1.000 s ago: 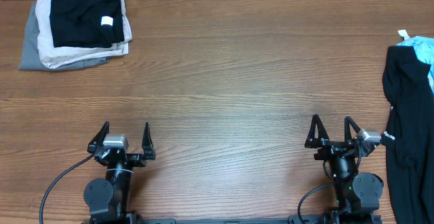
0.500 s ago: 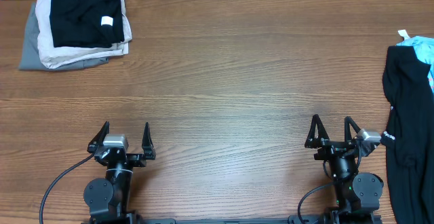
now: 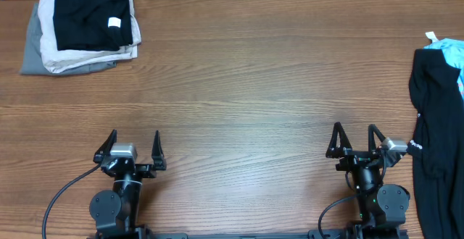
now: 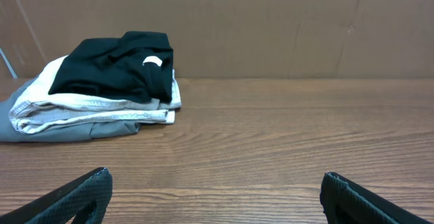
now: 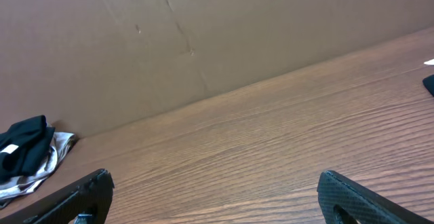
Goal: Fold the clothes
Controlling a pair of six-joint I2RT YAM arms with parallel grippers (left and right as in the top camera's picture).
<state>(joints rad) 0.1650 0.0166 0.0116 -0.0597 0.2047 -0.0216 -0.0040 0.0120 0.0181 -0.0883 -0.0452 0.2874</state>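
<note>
A stack of folded clothes sits at the far left corner: a black T-shirt with a small white tag (image 3: 90,14) on top, a cream garment (image 3: 51,47) under it, a grey one (image 3: 32,54) at the bottom. The stack also shows in the left wrist view (image 4: 115,68) and small in the right wrist view (image 5: 24,156). An unfolded black garment (image 3: 435,123) lies at the right edge. My left gripper (image 3: 130,146) (image 4: 213,190) and right gripper (image 3: 355,141) (image 5: 213,190) are open and empty near the front edge.
A light blue item (image 3: 453,51) lies under the black garment at the far right. A brown cardboard wall (image 4: 271,27) stands behind the wooden table (image 3: 254,80). A black cable (image 3: 61,195) runs from the left arm's base.
</note>
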